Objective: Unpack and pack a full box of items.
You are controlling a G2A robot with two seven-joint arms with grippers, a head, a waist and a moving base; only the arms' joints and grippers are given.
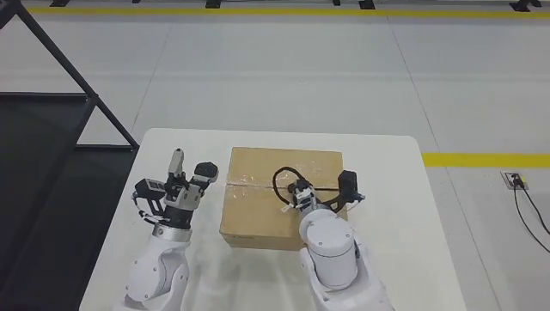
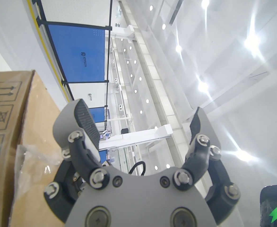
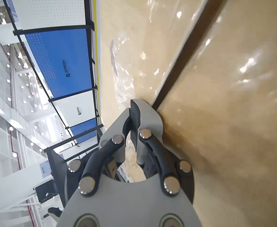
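A closed brown cardboard box [image 1: 258, 212] sits in the middle of the white table [image 1: 395, 225], the clear tape on its top flaps already split along part of the seam. My right gripper [image 1: 296, 191] rests on top of the box. In the right wrist view that gripper [image 3: 135, 106] is shut with nothing between its fingers, its tips against the dark seam [image 3: 188, 48] between the flaps of the box [image 3: 223, 95]. My left gripper [image 1: 191, 169] stands just off the box's left side, pointing upward. It [image 2: 139, 109] is open and empty, with the box [image 2: 34, 109] beside it.
Loose clear tape [image 2: 34, 154] wrinkles down the box's side near the left gripper. A black frame [image 1: 60, 62] stands off the table's left edge. Bare tabletop lies to the right of the box.
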